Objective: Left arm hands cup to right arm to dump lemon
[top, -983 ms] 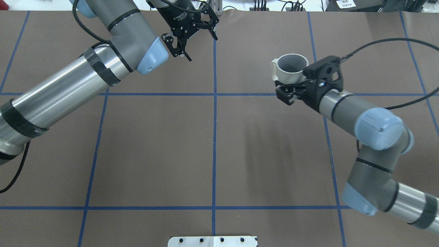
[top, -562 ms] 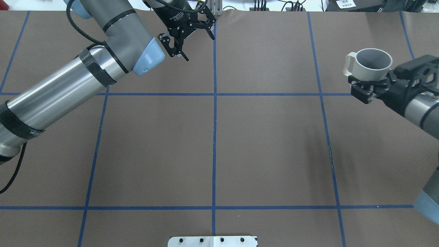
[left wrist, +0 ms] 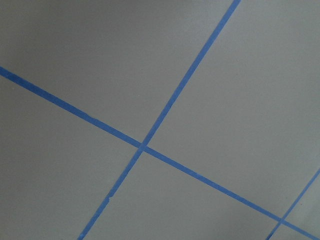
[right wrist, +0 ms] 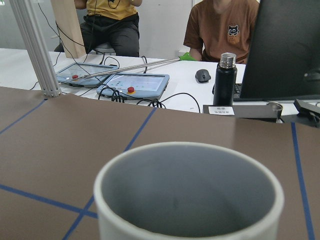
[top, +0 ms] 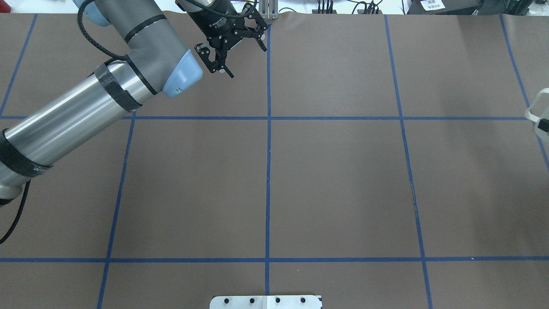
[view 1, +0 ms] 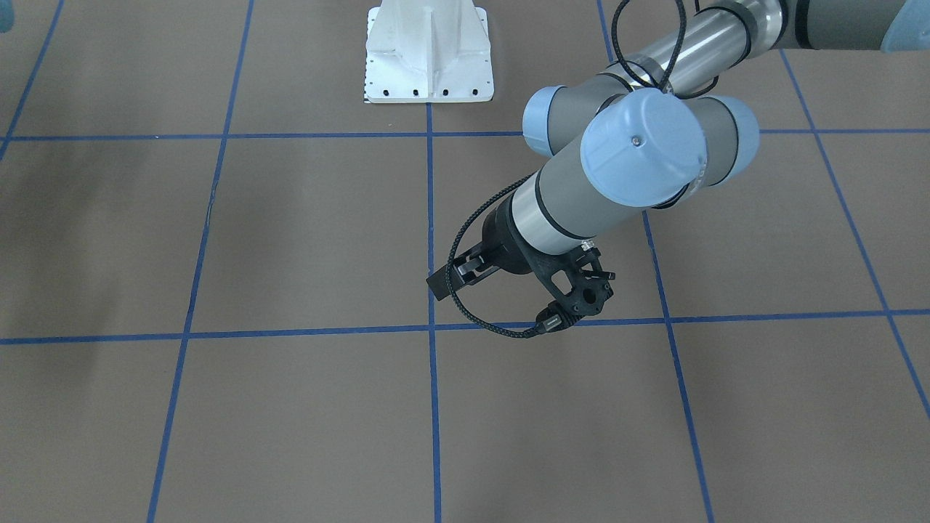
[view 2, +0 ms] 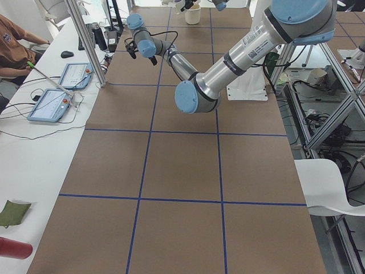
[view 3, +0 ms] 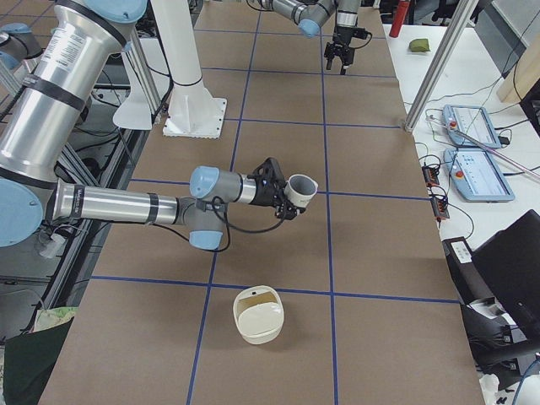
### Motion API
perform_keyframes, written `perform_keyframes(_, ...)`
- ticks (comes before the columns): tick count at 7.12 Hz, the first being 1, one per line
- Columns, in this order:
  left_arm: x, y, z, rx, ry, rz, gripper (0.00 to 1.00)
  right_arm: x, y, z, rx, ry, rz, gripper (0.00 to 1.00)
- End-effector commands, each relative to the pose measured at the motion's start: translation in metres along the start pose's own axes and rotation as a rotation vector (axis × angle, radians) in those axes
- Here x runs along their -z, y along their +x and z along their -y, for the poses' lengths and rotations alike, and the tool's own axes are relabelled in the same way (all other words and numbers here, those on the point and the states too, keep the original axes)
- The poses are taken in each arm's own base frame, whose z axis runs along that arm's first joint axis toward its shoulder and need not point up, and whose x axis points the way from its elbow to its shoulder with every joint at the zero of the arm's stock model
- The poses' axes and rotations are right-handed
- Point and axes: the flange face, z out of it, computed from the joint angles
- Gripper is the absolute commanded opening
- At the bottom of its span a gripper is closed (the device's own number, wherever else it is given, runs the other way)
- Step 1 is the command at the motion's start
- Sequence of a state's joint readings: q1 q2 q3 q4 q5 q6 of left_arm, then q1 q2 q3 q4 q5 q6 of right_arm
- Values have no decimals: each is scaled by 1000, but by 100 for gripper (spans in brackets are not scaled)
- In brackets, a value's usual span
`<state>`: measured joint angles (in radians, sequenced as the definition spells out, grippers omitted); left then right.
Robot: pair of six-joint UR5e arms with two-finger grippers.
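The off-white cup (view 3: pixel 302 188) is held above the table, mouth up and slightly tilted, by my right gripper (view 3: pixel 285 201), which is shut on its lower body. In the right wrist view the cup (right wrist: pixel 190 200) fills the foreground; its grey upper inside shows no lemon and its bottom is hidden. In the overhead view only the cup's handle (top: pixel 534 112) shows at the right edge. My left gripper (top: pixel 248 62) is open and empty above the far middle of the table; it also shows in the front view (view 1: pixel 445 280). The lemon is not seen.
A white round bowl (view 3: pixel 258 315) with a dull yellowish patch inside stands on the table near the right arm. The robot's white base (view 1: pixel 429 54) is at the near edge. Beyond the far edge are tablets (right wrist: pixel 135 85), a black bottle (right wrist: pixel 226 72), a metal post (right wrist: pixel 35 50) and seated people.
My right arm has carried the cup to the right, almost out of the overhead view. My left gripper has drawn back a little to the left and stayed open.
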<state>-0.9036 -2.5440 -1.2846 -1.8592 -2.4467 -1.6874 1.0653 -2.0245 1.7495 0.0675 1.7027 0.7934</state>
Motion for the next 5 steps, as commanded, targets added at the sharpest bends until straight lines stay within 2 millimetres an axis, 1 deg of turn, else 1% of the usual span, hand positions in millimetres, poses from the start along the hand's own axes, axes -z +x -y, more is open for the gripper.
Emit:
perform_keyframes(1, 1, 1, 0, -1, 4, -2, 100, 59, 80, -25, -162, -54, 37, 8)
perform_keyframes(2, 1, 1, 0, -3, 7, -3, 100, 71, 89, -42, -283, -42, 58, 8)
perform_keyframes(3, 2, 1, 0, -2, 8, -4, 100, 81, 109, -73, -384, -21, 91, 8)
perform_keyframes(5, 1, 1, 1, -2, 10, -3, 100, 97, 125, -102, -502, -6, 129, 8)
